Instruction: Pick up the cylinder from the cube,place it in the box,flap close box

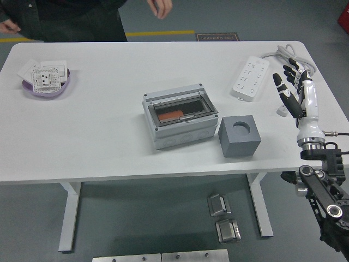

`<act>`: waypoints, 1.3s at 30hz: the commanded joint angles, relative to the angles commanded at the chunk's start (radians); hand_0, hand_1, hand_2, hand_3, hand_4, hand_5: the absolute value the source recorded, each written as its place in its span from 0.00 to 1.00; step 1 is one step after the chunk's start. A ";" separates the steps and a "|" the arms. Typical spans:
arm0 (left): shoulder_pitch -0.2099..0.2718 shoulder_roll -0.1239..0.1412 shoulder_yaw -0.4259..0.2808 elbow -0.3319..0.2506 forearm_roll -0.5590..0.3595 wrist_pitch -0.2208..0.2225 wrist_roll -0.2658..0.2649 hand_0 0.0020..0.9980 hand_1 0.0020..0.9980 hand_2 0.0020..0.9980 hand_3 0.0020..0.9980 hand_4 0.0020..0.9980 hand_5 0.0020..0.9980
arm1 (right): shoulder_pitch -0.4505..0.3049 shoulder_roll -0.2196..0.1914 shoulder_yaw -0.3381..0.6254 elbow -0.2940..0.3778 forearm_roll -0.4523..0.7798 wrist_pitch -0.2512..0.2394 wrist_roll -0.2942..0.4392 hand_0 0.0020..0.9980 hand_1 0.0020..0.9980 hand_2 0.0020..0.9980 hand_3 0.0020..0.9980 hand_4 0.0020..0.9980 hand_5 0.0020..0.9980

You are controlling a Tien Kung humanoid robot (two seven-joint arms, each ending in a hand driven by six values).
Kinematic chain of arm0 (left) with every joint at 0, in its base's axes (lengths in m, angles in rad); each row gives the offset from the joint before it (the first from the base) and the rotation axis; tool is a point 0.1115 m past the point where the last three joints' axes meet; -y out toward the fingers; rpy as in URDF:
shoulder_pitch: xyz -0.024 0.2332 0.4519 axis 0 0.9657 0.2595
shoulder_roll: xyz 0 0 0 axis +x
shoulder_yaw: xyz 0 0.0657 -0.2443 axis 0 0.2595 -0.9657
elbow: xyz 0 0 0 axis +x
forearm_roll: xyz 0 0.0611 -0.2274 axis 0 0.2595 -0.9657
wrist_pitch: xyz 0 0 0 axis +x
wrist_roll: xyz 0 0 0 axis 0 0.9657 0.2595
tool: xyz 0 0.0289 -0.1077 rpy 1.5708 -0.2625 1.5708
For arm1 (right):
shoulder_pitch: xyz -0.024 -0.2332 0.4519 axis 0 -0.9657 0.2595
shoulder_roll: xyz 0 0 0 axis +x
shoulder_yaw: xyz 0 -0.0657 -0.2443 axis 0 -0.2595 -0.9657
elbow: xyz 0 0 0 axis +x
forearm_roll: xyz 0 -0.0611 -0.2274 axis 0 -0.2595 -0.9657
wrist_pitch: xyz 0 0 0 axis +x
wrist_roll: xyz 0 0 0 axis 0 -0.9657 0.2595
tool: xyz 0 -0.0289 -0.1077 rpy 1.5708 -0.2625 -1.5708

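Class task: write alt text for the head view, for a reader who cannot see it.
A robot's right hand, fingers spread and empty, hovers over the right edge of a white table. Mid-table sits a grey box with its clear flap shut, a grey cube with a round hole beside it. A person stands at the far side.

The white bench (109,142) carries a grey box (180,121) at centre, a grey cube (239,136) just beside it, a power strip (250,77) far right, and a purple bowl (48,87) far left.
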 joint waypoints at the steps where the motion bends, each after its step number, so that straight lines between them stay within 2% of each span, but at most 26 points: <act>1: 0.000 0.000 0.002 0.000 -0.002 0.000 0.000 0.63 0.57 0.54 0.58 0.42 0.05 | 0.001 0.000 0.000 0.001 -0.001 -0.001 0.000 0.87 0.84 0.84 0.90 1.00 0.72; 20: -0.006 0.001 0.034 0.000 -0.031 0.003 0.002 0.63 0.57 0.53 0.58 0.40 0.05 | 0.000 0.002 0.019 0.007 -0.015 -0.004 0.000 0.87 0.84 0.84 0.90 1.00 0.72; 39: -0.003 0.000 0.019 0.000 -0.014 0.000 0.002 0.63 0.56 0.53 0.58 0.39 0.05 | -0.002 0.004 0.038 0.010 -0.017 -0.007 0.003 0.88 0.84 0.84 0.90 1.00 0.72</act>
